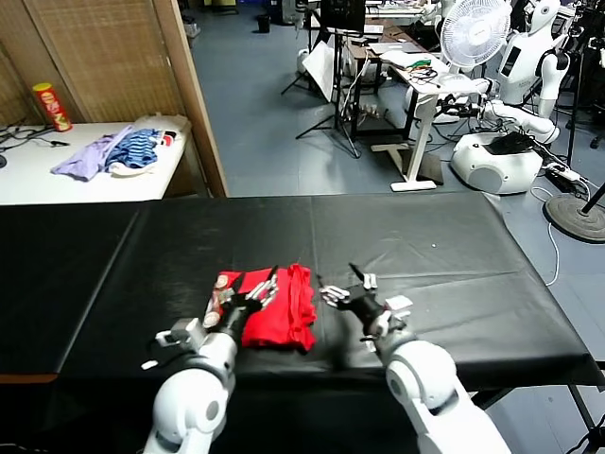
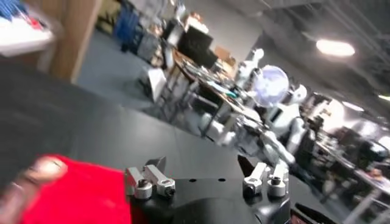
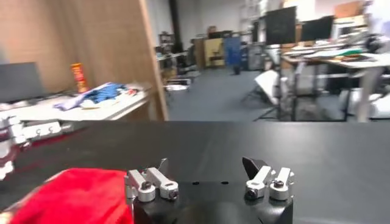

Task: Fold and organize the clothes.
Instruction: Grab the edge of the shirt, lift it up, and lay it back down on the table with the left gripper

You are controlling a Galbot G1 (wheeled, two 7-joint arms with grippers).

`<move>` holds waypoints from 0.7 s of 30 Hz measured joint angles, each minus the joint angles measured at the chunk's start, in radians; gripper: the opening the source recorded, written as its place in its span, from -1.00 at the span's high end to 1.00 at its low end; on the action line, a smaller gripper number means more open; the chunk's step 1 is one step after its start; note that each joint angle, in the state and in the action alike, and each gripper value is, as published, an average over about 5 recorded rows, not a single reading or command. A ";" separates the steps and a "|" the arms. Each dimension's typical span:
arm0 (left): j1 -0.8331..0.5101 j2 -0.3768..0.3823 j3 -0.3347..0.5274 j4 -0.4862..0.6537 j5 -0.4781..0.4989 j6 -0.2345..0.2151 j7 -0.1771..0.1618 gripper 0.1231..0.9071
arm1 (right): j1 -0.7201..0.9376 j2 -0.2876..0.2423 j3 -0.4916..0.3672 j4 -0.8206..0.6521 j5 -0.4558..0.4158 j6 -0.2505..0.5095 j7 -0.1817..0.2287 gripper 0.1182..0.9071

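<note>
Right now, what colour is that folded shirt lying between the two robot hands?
Bright red. The T-shirt lies on the black table; the head view shows it best.

A black-covered tabletop (image 1: 425, 236) spans the foreground above a blue-grey floor (image 1: 274, 113). Beyond it to the left, a white side table (image 1: 85, 175) holds a heap of lilac and blue-striped garments (image 1: 113, 153) and a red cylindrical can (image 1: 52, 106), backed by a woven reed screen (image 1: 104, 57). A white pedestal fan (image 1: 473, 33) and cluttered desks (image 1: 392, 47) fill the far right.

Your red T-shirt (image 1: 274, 307) lies folded into a compact bundle near the front edge of the black table.
</note>
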 joint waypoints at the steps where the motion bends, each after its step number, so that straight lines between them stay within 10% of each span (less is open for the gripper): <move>1: 0.008 0.010 -0.014 0.004 0.004 -0.005 0.002 -0.72 | 0.016 0.008 -0.022 -0.020 -0.021 -0.006 0.001 -0.72; 12: 0.043 0.040 -0.124 0.057 0.050 -0.030 0.024 -0.72 | 0.070 0.109 -0.136 -0.214 -0.394 -0.030 0.045 -0.72; 21: 0.021 0.047 -0.172 0.124 -0.039 -0.034 0.043 -0.72 | 0.039 0.120 -0.096 -0.178 -0.236 0.074 0.120 -0.72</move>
